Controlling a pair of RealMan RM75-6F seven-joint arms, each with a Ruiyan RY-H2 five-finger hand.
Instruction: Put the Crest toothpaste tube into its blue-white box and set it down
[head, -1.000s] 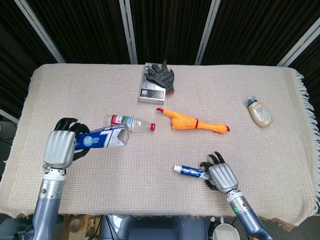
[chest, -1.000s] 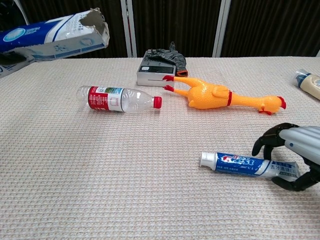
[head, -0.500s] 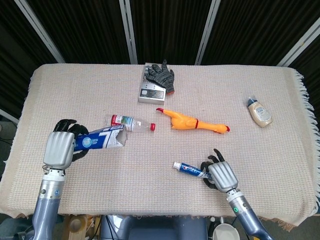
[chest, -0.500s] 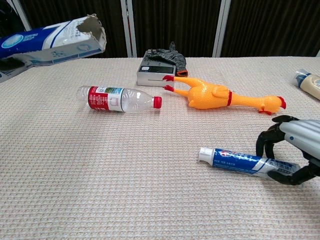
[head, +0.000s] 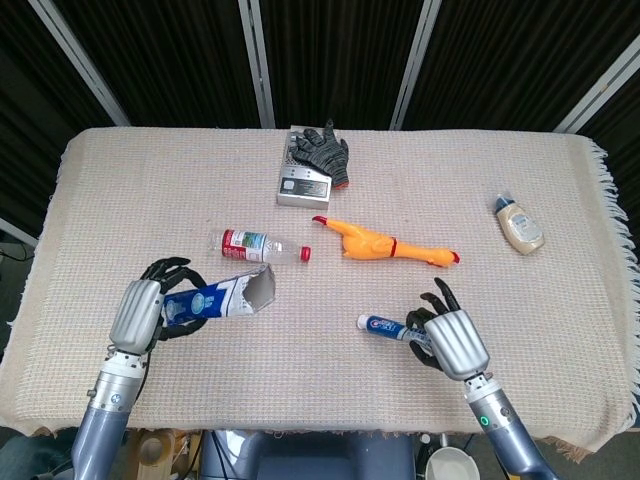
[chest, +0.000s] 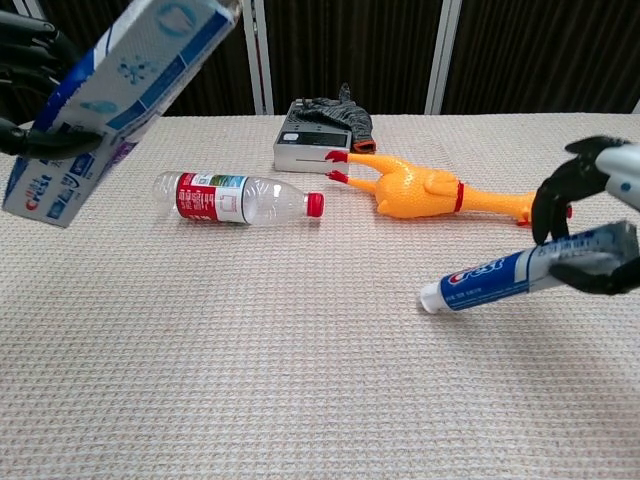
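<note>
Black fingers (chest: 560, 190) of the right hand (head: 455, 340) are wrapped round the crimped tail of the toothpaste tube (chest: 515, 273), and the tube is up off the cloth, white cap end sloping down and away from the palm toward the middle of the table; red lettering on its blue body looks like the Crest mark, though it is too small to read for certain. Over on the other side, the left hand (head: 140, 310) has its dark fingers (chest: 30, 60) clamped on the blue-white box (chest: 120, 85), gripping near the closed end, with the torn, open mouth pointing away from the palm toward the tube hand; red print low on the box near those fingers is too small to read. So both pickups look done, tube in one hand, box in the other, but they are well apart with bare tablecloth (head: 330, 390) between them. Left to do, by my read: line the cap up with that ragged opening, slide the tube in, then set the box down. Beyond the box mouth lies a clear water bottle (head: 262, 245) with a red label and red cap, text unreadable. Past the tube's cap, a yellow rubber chicken (head: 385, 243); farther off, a grey glove (head: 322, 152) draped on a silver device (head: 303, 182), and a small cream bottle (head: 519, 224) far beyond the right hand
</note>
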